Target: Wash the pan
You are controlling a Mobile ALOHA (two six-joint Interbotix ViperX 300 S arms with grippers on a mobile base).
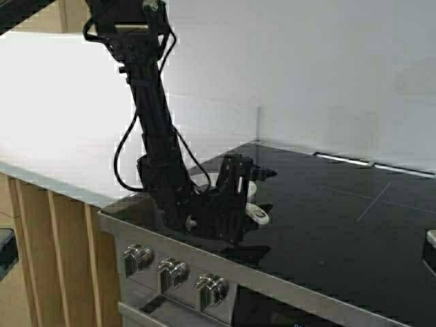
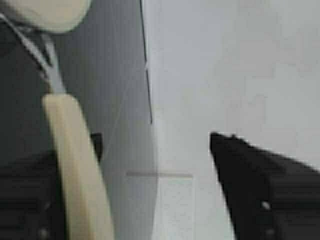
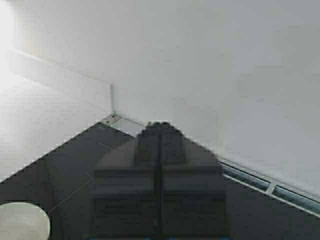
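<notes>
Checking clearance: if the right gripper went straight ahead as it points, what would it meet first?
Probably the white wall behind the black cooktop; the right gripper has nothing visible before it, though depth is unclear.

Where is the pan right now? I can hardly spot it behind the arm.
In the high view, the pan sits on the black cooktop near its left edge, mostly hidden behind the left gripper, which is open but not around its handle.
</notes>
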